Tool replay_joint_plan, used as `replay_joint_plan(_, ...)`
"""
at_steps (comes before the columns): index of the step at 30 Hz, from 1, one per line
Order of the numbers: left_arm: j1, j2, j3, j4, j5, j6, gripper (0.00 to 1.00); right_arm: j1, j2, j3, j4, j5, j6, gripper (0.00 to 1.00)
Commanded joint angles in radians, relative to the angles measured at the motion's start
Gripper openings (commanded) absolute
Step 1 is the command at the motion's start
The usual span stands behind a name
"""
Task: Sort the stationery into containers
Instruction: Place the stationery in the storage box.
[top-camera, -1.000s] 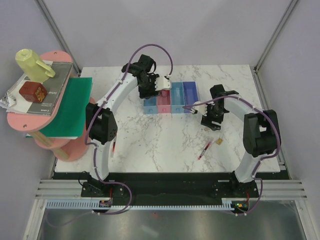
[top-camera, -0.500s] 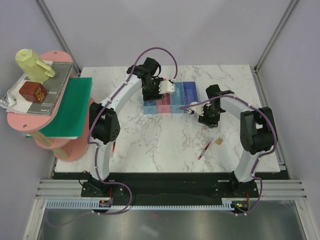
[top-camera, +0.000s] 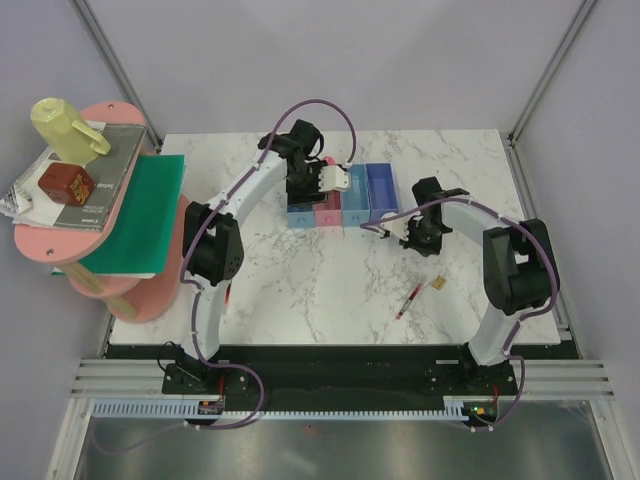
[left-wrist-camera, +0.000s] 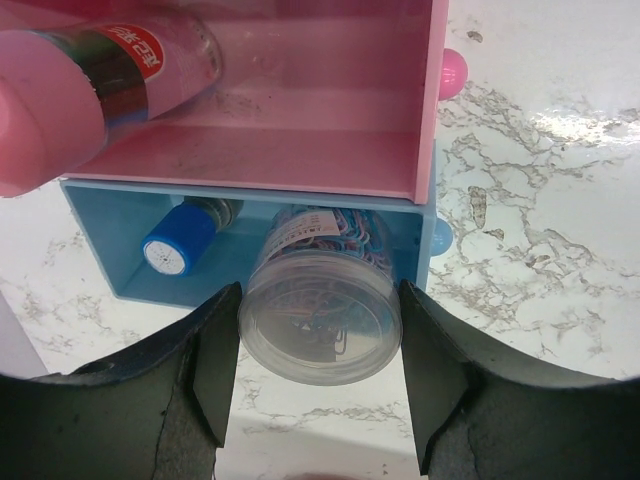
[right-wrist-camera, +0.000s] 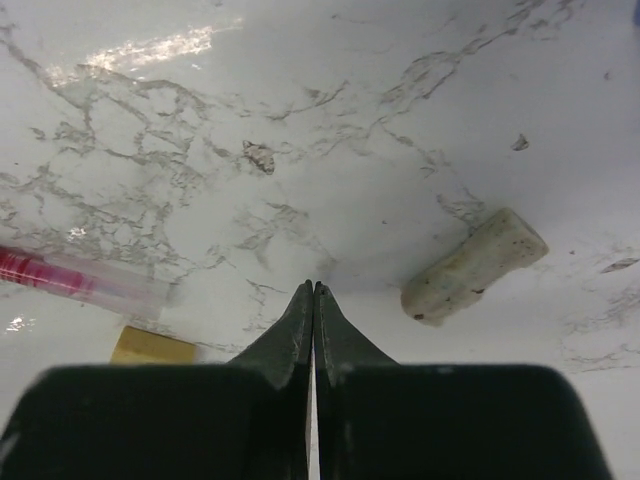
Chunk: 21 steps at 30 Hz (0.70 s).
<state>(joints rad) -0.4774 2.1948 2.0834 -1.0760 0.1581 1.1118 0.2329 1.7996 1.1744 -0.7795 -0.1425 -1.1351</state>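
White marble table (top-camera: 300, 270) is filling the middle of the top view, with the row of bins (top-camera: 356, 200) sitting toward its upper centre. In the left wrist view, low centre, the left gripper (left-wrist-camera: 320, 305) is clamping a round clear tub (left-wrist-camera: 320, 335) of clips that is resting in the blue bin (left-wrist-camera: 100, 240). A pink glue stick (left-wrist-camera: 90, 80) is lying in the pink bin (left-wrist-camera: 300, 160) at upper left. The right gripper (right-wrist-camera: 314, 292) is pressing its fingers together on nothing above the bare marble, with a whitish eraser (right-wrist-camera: 475, 265) lying to its right and a red pen (right-wrist-camera: 70, 278) and a tan block (right-wrist-camera: 150, 346) at lower left.
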Motion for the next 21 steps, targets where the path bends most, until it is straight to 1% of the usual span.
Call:
replay_joint_plan(1,0.002,0.013,0.018,0.002,-0.014,-0.010,0.06,0.002,-0.058,-0.012,-0.010,-0.005,-0.005,0.00)
replay_joint_plan(12,0.002,0.026,-0.019,0.031,-0.029,-0.017,0.14,0.003,-0.132,-0.002,-0.033,-0.011,0.005,0.00)
replay_joint_plan(15,0.002,0.037,-0.020,0.034,-0.037,-0.018,0.27,0.002,-0.149,0.016,-0.041,-0.012,0.011,0.00)
replay_joint_plan(16,0.002,0.042,-0.020,0.037,-0.040,-0.020,0.37,0.002,-0.152,0.021,-0.043,-0.012,0.011,0.00)
replay_joint_plan(18,0.002,0.046,-0.023,0.037,-0.045,-0.026,0.46,0.002,-0.166,0.033,-0.050,-0.011,0.015,0.00)
replay_joint_plan(19,0.002,0.049,-0.028,0.037,-0.045,-0.026,0.53,0.002,-0.174,0.036,-0.052,-0.011,0.015,0.00)
replay_joint_plan(20,0.002,0.049,-0.032,0.039,-0.043,-0.026,0.57,0.002,-0.175,0.044,-0.050,-0.009,0.018,0.00)
replay_joint_plan(21,0.002,0.048,-0.036,0.040,-0.043,-0.026,0.62,0.002,-0.178,0.045,-0.053,-0.009,0.020,0.00)
